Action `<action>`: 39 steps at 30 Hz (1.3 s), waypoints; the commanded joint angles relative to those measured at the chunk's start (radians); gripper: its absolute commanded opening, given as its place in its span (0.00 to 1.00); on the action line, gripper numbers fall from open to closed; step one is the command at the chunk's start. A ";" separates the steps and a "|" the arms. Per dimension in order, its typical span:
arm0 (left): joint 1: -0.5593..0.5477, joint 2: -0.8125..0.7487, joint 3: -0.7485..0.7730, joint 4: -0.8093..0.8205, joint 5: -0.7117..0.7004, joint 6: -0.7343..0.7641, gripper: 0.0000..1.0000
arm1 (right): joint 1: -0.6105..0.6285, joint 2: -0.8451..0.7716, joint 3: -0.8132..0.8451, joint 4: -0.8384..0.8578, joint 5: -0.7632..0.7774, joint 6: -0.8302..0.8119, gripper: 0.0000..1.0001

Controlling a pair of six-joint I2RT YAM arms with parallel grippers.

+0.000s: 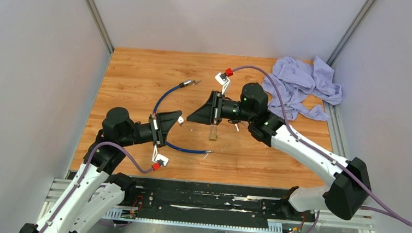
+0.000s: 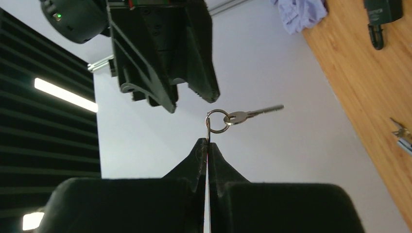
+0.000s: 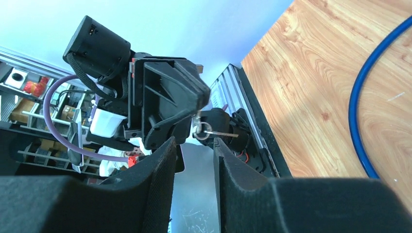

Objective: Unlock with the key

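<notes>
- The left fingers [image 2: 208, 143] are clenched on a key, with a ring [image 2: 217, 120] through its head just beyond their tips.
- A second key [image 2: 255, 113] hangs off that ring in the air, above the worktop [image 1: 141, 73], its blade sticking out sideways away from the ring.
- The right fingers [image 3: 192, 144] stand apart with nothing between them. They point at the left ones, and the keys are just beyond their tips.
- The two arms meet tip to tip over the middle of the worktop.
- A blue cable [image 1: 164, 98] lies in a curve on the wood below them, with a metal end [image 1: 189, 83] at its far tip.
- A small brass-coloured padlock [image 1: 212, 132] lies below the right fingers.
- A crumpled pale purple cloth [image 1: 302, 85] sits at the far right corner.
</notes>
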 commanded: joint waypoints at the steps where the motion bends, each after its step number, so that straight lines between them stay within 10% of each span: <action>1: -0.007 -0.018 0.004 0.107 0.022 0.532 0.00 | -0.007 0.014 -0.057 0.272 0.005 0.124 0.33; 34: -0.006 -0.040 -0.017 0.186 -0.057 0.387 0.00 | 0.022 0.183 -0.088 0.709 -0.088 0.446 0.05; 39: -0.006 -0.035 -0.015 0.197 -0.063 0.382 0.00 | 0.029 0.192 -0.082 0.699 -0.100 0.452 0.13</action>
